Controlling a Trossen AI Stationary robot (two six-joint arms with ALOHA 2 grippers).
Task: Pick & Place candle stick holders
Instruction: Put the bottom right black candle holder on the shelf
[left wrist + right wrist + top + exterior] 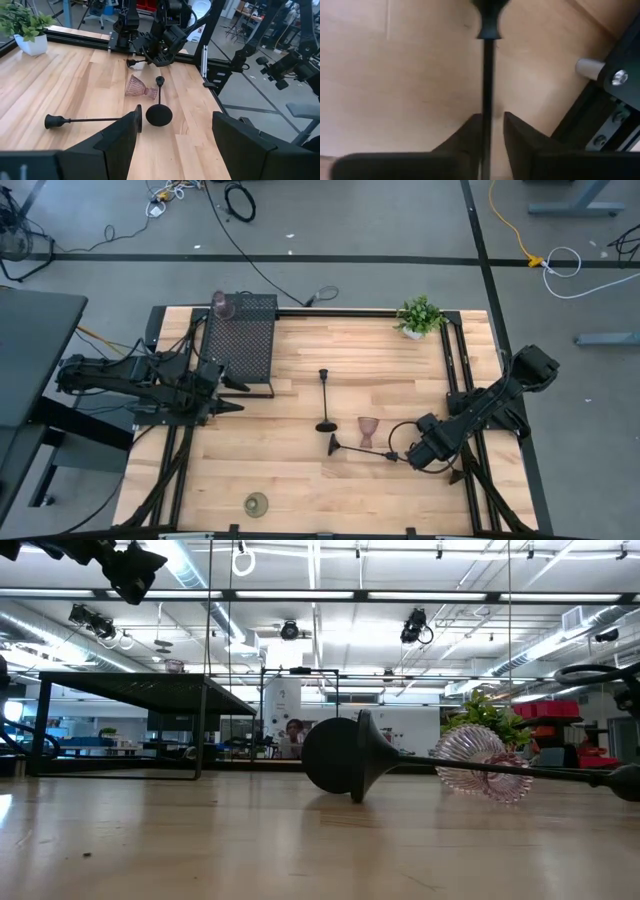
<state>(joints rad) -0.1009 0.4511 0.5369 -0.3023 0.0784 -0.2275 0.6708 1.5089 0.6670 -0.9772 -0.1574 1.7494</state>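
Two thin black candle stick holders lie on the wooden table. One (324, 400) lies with its stem running from far to near. The other (355, 448) points toward the table's right, with its round base (362, 755) at mid-table. A pink goblet (369, 430) lies on its side behind that stem. My right gripper (439, 444) is closing around a third holder's stem. My left gripper (228, 398) is open and empty, above the table by the mesh box. A second goblet (222, 305) stands on the box. An olive-gold holder (256, 503) stands near the front edge. My right gripper has the third holder's thin stem (488, 100) between its two fingers, a short way back from the candle cup (490, 20). The fingers lie across the stem, and the cup sticks out past them. The base rim (355, 795) rests on the table.
The black mesh box (242, 335) stands at the far left. A small potted plant (420, 315) stands at the far right. Black frame rails (462, 395) run along the table's right side beside my right arm. Bare wood lies between the holders and the front edge.
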